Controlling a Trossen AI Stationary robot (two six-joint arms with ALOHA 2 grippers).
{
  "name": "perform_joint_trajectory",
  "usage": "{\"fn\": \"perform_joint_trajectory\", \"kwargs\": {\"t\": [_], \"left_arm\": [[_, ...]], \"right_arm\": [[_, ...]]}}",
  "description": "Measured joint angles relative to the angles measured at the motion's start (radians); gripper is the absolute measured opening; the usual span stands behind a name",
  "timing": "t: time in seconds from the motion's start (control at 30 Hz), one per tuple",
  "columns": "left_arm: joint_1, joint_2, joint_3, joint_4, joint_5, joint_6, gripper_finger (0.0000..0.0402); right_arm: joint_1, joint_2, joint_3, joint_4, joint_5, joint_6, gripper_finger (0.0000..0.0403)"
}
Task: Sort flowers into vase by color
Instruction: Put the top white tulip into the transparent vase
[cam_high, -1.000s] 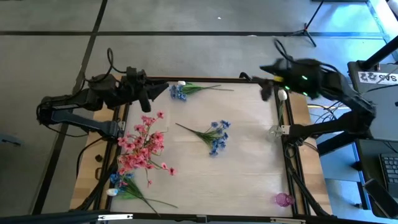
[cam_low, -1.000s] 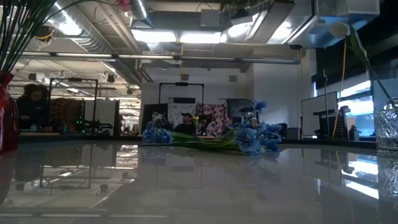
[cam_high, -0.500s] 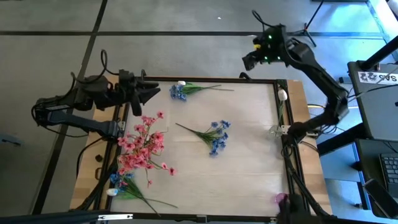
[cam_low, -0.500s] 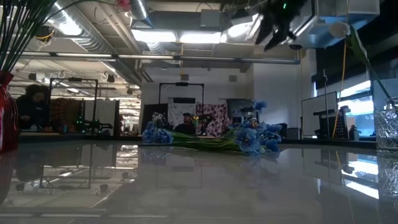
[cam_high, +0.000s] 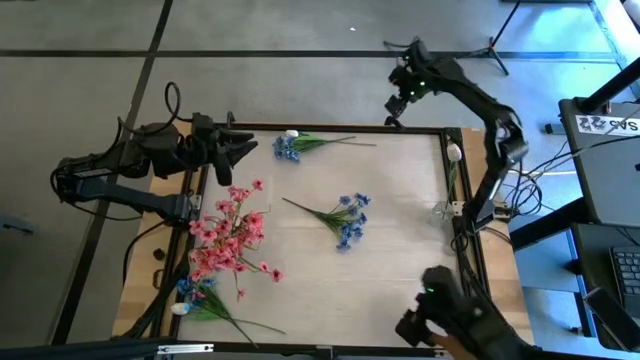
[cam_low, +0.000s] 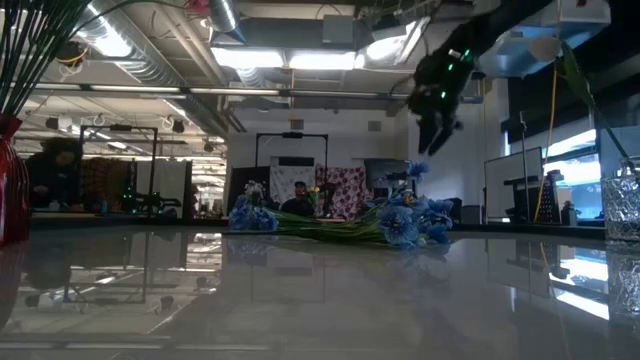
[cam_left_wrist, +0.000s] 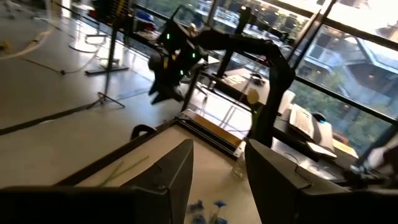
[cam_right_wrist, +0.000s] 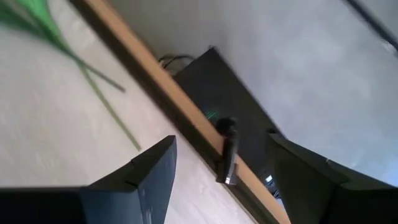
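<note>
bring the empty, wide-open right gripper (cam_high: 392, 103) down from beyond the bench's far edge (cam_high: 400, 129) onto the green stem of the blue flowers (cam_high: 287, 149) just inside it, gripping mid-stem, while leaving the open, empty left gripper (cam_high: 247, 148) parked beside the blooms

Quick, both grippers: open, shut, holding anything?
Left gripper: open, empty, at the table's far left corner.
Right gripper: open, empty, beyond the table's far edge.

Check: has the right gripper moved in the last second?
Yes. The right gripper swung from the table's right edge out beyond its far edge, open and empty.
</note>
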Motion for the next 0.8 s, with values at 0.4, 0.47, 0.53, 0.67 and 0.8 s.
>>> {"fn": "perform_joint_trajectory", "kwargs": {"t": [0.4, 0.47, 0.53, 0.67, 0.8], "left_arm": [[0.0, 0.001, 0.0, 0.036, -0.178, 0.013, 0.0141], [0.0, 0.001, 0.0, 0.039, -0.195, 0.013, 0.0141], [0.0, 0.001, 0.0, 0.042, -0.195, 0.013, 0.0141], [0.0, 0.001, 0.0, 0.044, -0.195, 0.012, 0.0141], [0.0, 0.001, 0.0, 0.044, -0.195, 0.003, 0.0141]], "right_arm": [[0.107, 0.231, 0.0, 0.003, -0.039, -0.122, 0.0243], [0.127, 0.259, 0.0, 0.004, -0.036, -0.145, 0.0243], [0.146, 0.284, 0.0, 0.011, -0.018, -0.155, 0.0239], [0.168, 0.32, -0.001, 0.019, -0.02, -0.161, 0.0209], [0.181, 0.36, -0.001, 0.019, -0.018, -0.166, 0.0161]]}}
